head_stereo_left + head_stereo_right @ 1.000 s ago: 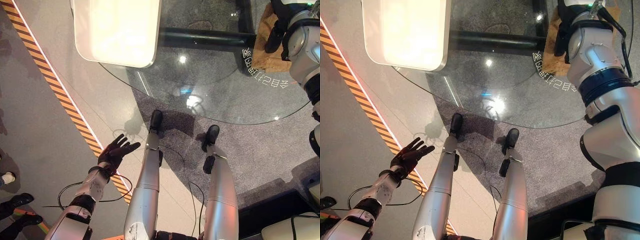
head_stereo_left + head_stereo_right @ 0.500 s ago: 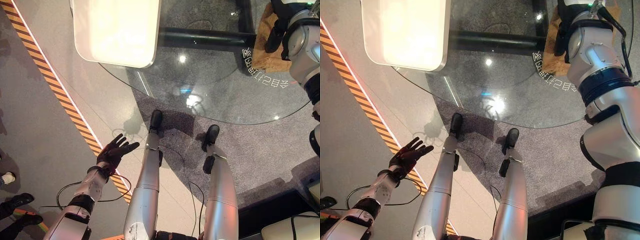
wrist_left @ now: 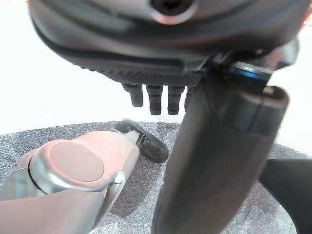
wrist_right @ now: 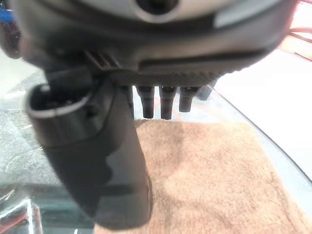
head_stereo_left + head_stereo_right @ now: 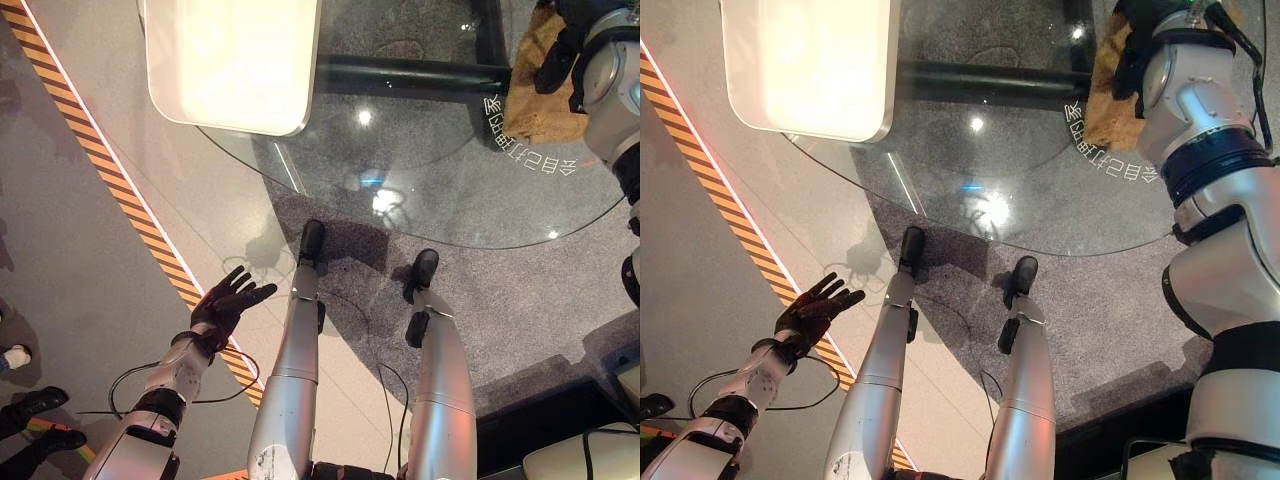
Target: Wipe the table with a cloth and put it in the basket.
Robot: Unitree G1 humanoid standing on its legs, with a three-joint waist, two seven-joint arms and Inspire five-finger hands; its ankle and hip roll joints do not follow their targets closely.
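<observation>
step: wiping | brown cloth (image 4: 214, 175) on far-right of glass surface (image 5: 420, 190) | right hand (image 4: 163, 100) over cloth, fingers straight | left hand (image 5: 228, 303) idle, spread, low left | next: sweep, then find basket

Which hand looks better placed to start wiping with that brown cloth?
The right hand. It is right over the brown cloth on the glass table, fingers straight. The left hand hangs open over the floor, well off the table.
</observation>
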